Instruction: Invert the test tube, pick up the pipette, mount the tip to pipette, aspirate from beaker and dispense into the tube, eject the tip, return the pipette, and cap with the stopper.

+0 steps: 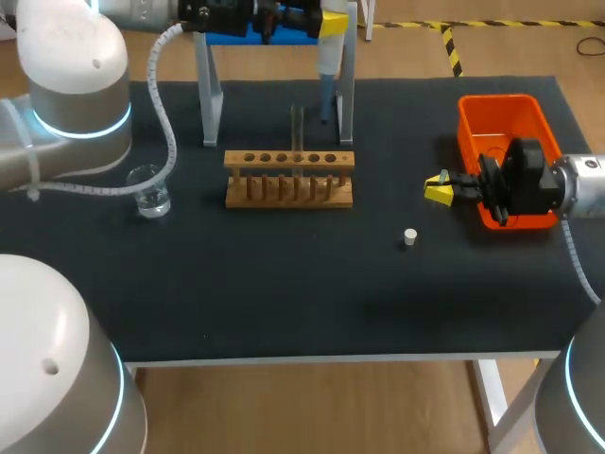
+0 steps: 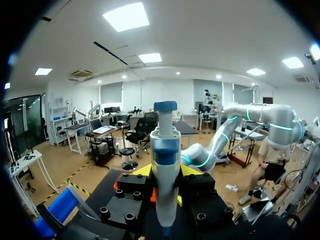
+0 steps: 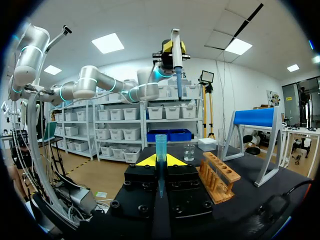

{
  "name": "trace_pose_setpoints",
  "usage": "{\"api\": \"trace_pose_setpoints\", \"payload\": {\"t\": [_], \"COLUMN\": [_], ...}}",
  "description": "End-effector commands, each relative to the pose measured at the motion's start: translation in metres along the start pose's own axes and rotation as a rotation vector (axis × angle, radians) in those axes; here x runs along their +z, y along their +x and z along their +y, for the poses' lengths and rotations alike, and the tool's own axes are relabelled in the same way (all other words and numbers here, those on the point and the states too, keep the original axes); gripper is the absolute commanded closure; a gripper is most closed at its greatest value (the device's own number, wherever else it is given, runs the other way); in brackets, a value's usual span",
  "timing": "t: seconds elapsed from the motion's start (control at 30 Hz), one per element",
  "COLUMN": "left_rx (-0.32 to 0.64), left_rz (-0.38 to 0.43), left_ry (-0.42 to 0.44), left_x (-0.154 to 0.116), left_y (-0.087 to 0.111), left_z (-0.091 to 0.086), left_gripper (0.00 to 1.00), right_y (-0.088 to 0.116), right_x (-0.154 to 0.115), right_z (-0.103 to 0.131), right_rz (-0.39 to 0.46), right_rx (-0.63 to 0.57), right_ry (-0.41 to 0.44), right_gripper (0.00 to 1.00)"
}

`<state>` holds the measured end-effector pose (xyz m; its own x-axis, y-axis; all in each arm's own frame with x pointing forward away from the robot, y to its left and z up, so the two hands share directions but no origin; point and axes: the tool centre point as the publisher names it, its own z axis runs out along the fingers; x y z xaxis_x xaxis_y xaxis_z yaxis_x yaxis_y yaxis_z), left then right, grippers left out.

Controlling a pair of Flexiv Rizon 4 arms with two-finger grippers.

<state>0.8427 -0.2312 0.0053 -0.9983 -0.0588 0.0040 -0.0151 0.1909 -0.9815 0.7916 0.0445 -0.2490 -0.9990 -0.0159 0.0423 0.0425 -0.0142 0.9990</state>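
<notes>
Pipette (image 1: 327,80) in left gripper (image 1: 333,24), rack (image 1: 289,177) nearby

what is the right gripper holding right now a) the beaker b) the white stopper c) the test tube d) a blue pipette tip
D: the blue pipette tip stands clamped between the fingers of the right gripper, while the stopper lies loose on the table.
</notes>
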Motion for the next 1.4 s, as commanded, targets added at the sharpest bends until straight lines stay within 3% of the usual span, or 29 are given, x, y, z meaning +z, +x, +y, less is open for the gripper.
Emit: {"api": "trace_pose_setpoints", "payload": {"t": [0.03,1.4], "left_rx": [-0.002,0.047], "left_rz": [0.011,-0.007], "left_ry": [0.002,0.022], "left_x": [0.0083,0.0098], "left_y": [-0.0046,-0.0024], "left_z": [0.0008,0.0029], "left_gripper": [1.00,1.00], "right_y": [0.0009,0.0009], "right_x": [-0.0009,-0.0009], "right_z": [0.0002,0.0002], "right_rz": [0.000,0.000], "right_rx": [0.000,0.000], "right_ry": [0.000,0.000], "right_gripper": [1.00,1.00]}}
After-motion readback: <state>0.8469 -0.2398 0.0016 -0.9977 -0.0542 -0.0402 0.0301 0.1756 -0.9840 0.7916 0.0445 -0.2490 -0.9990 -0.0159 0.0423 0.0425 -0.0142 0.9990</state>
